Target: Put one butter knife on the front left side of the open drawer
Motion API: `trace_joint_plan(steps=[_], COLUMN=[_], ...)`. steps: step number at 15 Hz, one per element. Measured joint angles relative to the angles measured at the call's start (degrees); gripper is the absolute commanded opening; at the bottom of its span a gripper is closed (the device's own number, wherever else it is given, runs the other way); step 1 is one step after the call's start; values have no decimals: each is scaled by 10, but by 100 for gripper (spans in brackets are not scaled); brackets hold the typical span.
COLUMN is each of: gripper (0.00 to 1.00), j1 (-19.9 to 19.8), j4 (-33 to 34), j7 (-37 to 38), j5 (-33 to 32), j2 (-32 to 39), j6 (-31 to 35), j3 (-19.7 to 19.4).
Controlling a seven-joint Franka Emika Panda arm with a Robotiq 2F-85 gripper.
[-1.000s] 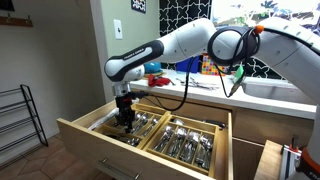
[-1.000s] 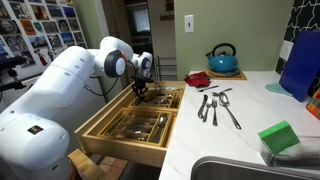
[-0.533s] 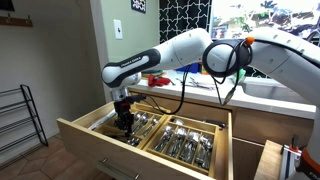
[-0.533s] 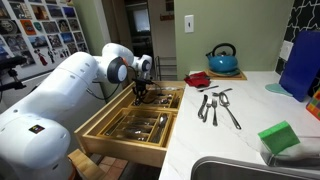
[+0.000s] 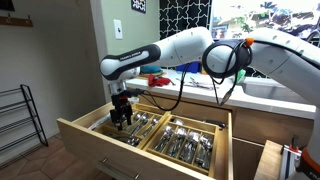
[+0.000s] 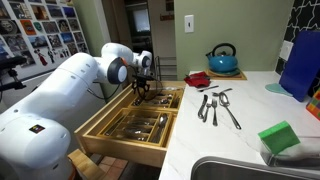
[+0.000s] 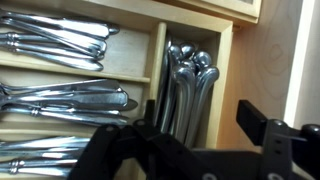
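Wrist view is giving us the best seat: the black Robotiq gripper (image 7: 190, 140) is hovering over the wide light-wood drawer (image 7: 155, 60) with its fingers spread apart and nothing between them. At about ten o'clock from it, the flat-bladed silver butter knives (image 7: 75, 98) are lying stacked sideways in their bamboo-coloured compartment. At twelve o'clock the round-bowled silver spoons (image 7: 190, 70) are packed in the next slot. In an exterior view the black Robotiq gripper (image 5: 121, 112) is sitting low over the trays at the nine o'clock end of the drawer, pointing down at a tilt. By my reading the release into the drawer is the step in hand. The jaws are standing in line with the knives' length, and the smart play is lifting away from the drawer. The knives are overlapping, so keeping the fingers clear of them is what matters, and a slow lift should be leaving them all in place. Loose silver cutlery (image 6: 217, 108) is also lying on the white counter (image 6: 250, 125). As for writing, a black-and-white wall sign (image 5: 138, 6) is showing marks too small to read, and I'm seeing no brand anywhere.
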Motion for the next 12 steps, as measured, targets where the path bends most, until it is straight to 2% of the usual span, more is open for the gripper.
trace_joint_plan(steps=[6, 12], gripper=[100, 100], j1=[-20, -82], j4=[-15, -122], j7=[6, -39], j5=[-2, -14], j2=[-111, -255], j6=[-55, -61], j3=[-6, -32])
